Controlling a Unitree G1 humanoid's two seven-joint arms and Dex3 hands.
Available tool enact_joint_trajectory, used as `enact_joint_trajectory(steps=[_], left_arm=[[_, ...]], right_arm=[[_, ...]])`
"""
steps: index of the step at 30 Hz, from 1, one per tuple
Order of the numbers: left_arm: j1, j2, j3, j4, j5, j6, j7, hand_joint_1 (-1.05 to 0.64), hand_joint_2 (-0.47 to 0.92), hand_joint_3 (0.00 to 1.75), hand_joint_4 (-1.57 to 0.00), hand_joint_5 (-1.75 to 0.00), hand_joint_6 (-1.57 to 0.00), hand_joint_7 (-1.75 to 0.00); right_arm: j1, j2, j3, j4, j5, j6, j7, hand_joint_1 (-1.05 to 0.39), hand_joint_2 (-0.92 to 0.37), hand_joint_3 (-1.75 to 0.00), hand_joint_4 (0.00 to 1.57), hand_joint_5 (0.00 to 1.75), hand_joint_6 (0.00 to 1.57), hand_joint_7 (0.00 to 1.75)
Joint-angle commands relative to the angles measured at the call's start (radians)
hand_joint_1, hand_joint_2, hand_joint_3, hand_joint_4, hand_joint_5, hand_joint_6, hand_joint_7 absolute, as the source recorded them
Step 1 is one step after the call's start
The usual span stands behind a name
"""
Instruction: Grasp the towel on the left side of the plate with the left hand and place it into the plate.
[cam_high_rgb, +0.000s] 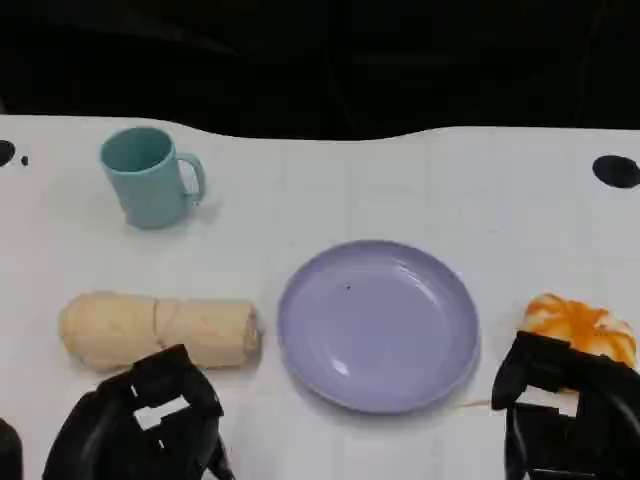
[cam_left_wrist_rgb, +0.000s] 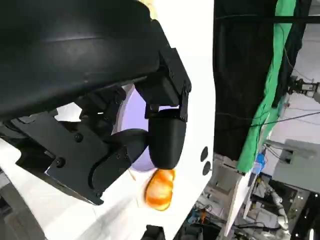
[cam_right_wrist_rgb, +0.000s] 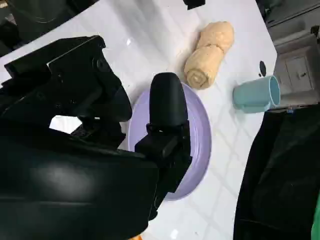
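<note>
Beige and rolled into a log, the towel (cam_high_rgb: 160, 331) lies on the white bench (cam_high_rgb: 400, 170), just left of the lavender plate (cam_high_rgb: 378, 325) and close to its rim without clearly touching. The left robot hand (cam_high_rgb: 140, 420) sits just in front of the roll, nearer the robot, holding nothing; its fingers look nearly closed, with none on the cloth. The right robot hand (cam_high_rgb: 565, 415) hangs to the right of the plate, also empty with fingers nearly closed, just in front of an orange-and-white object (cam_high_rgb: 582, 325).

A teal mug (cam_high_rgb: 150, 177) stands well behind the towel. The plate holds nothing.

Judging by this, the task is at the reaching step: the grasp is not yet made. Next, the left robot hand likely needs to move forward over the roll, close around its middle, then lift and carry it rightward to the plate.

No brand, label or writing can be read.
</note>
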Motion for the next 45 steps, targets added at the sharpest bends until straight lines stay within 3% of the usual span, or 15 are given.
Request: enact_joint_trajectory(steps=[1, 32, 33, 34, 39, 42, 45], left_arm=[[-0.004, 0.007, 0.006, 0.002, 0.004, 0.010, 0.003, -0.12, 0.44, 1.27, -0.86, -1.73, -0.86, -1.46], [-0.001, 0.011, 0.020, 0.009, -0.007, -0.018, -0.020, -0.13, 0.47, 1.25, -0.84, -1.69, -0.84, -1.43], [-0.001, 0.010, 0.023, 0.008, -0.007, -0.020, -0.018, -0.14, 0.51, 1.17, -0.81, -1.61, -0.84, -1.31], [-0.001, 0.009, 0.025, 0.007, -0.007, -0.021, -0.017, -0.17, 0.53, 1.07, -0.77, -1.46, -0.86, -1.05], [-0.009, 0.009, 0.029, -0.016, 0.016, -0.019, 0.011, -0.27, 0.53, 0.90, -0.73, -1.16, -1.00, -0.31], [-0.012, 0.016, 0.025, -0.031, 0.070, -0.051, 0.020, -0.32, 0.77, 0.40, -0.70, -0.89, -0.94, -0.05], [-0.017, 0.055, 0.023, -0.069, 0.169, -0.086, 0.025, -0.29, 0.90, 0.21, -0.59, -0.67, -0.78, -0.01]], right_arm=[[-0.003, -0.008, -0.004, 0.001, -0.001, -0.001, 0.000, 0.06, -0.58, -1.43, 0.81, 1.75, 0.59, 1.75], [0.000, -0.006, 0.000, -0.012, -0.003, 0.003, -0.003, 0.05, -0.55, -1.45, 0.82, 1.75, 0.60, 1.75], [0.000, -0.006, 0.000, -0.012, -0.003, 0.003, -0.003, 0.05, -0.55, -1.45, 0.82, 1.75, 0.60, 1.75], [0.000, -0.005, 0.000, -0.011, -0.003, 0.002, -0.004, 0.05, -0.56, -1.45, 0.82, 1.75, 0.60, 1.75], [-0.002, -0.005, 0.015, -0.007, -0.008, -0.005, -0.001, 0.04, -0.56, -1.45, 0.81, 1.75, 0.60, 1.75], [-0.003, -0.005, 0.019, -0.012, -0.006, 0.004, -0.004, 0.03, -0.55, -1.45, 0.82, 1.75, 0.60, 1.75], [0.000, 0.004, 0.012, -0.021, 0.006, 0.019, -0.011, 0.03, -0.55, -1.45, 0.82, 1.75, 0.60, 1.75]])
